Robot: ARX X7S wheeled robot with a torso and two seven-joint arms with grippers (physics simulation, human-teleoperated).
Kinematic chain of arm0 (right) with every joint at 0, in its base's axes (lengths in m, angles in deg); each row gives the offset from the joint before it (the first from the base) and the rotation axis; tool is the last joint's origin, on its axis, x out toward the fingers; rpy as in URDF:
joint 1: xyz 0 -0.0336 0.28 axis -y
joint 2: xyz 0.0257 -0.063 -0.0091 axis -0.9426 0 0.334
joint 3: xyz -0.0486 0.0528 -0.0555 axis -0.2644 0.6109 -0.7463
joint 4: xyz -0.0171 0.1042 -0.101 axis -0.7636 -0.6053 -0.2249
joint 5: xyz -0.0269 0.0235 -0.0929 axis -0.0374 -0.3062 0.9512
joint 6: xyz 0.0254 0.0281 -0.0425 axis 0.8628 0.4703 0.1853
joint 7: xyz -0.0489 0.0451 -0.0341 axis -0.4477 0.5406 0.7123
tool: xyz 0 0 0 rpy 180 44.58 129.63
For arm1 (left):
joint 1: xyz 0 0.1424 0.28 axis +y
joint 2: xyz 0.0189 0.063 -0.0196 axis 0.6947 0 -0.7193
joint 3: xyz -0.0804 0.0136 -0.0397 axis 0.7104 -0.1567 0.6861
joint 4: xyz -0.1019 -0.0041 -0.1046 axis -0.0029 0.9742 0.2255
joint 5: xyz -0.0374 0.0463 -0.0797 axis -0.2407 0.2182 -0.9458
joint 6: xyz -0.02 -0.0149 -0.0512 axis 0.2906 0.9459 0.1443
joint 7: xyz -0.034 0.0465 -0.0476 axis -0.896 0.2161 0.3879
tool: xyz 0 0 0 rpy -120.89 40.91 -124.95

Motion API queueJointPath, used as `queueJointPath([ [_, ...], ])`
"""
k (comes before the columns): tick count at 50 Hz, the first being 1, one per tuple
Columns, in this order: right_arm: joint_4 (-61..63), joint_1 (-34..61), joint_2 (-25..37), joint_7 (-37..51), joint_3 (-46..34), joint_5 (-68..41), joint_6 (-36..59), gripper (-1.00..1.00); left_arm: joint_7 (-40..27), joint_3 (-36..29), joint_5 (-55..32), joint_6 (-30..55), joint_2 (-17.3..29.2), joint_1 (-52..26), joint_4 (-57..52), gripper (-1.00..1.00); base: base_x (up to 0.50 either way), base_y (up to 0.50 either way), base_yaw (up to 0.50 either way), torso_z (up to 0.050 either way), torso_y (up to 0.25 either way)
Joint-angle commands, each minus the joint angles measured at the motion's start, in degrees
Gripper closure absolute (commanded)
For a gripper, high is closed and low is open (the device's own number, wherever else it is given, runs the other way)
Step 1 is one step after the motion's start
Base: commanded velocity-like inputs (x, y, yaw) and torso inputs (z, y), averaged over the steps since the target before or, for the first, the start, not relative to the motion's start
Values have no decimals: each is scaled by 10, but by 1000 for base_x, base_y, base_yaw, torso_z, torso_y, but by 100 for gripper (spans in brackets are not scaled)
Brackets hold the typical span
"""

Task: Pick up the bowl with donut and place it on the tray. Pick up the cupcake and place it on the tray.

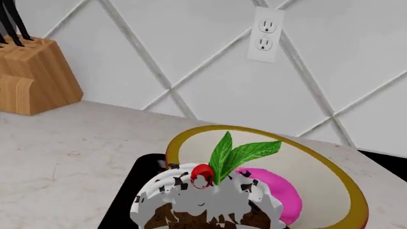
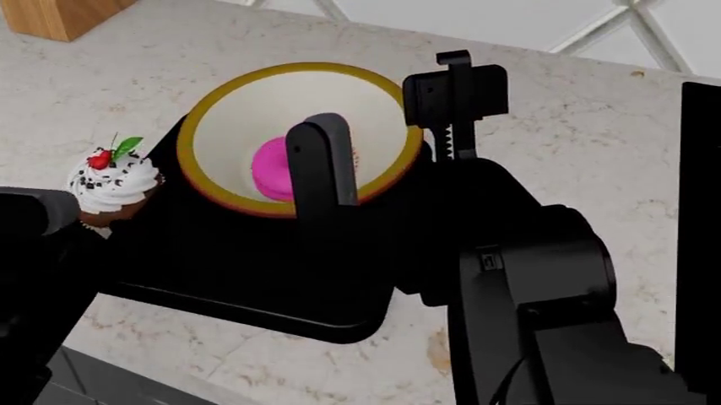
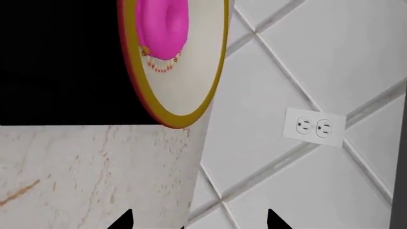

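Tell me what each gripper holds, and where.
Right gripper: open, holds nothing. Left gripper: beside the cupcake, fingers hidden, so cannot tell.

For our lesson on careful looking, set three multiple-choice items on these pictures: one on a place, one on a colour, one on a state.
1. The donut lies
A. on the bare counter
B. in the bowl
C. on top of the cupcake

2. The bowl's rim is
A. mustard yellow
B. blue
C. green

3. The right gripper is
A. shut on the donut
B. shut on the cupcake
C. open, with nothing between its fingertips

Answers:
1 B: the pink donut sits inside the bowl.
2 A: a yellow band rings the bowl.
3 C: in the right wrist view the right gripper shows its fingertips apart, with only wall and counter between.
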Motion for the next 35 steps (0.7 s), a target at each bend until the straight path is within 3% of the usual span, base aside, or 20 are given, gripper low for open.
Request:
queueJointPath([
  [1,-7,-4,-1,2,1,-1,-7,-100,-7,-11,-3,-3,-13,-28,40,100,0,0,0,0,0],
  [35,-15,-9,-7,3,0,1,-9,-100,19,-24,18,-41,-32,-34,134,100,0,0,0,0,0],
])
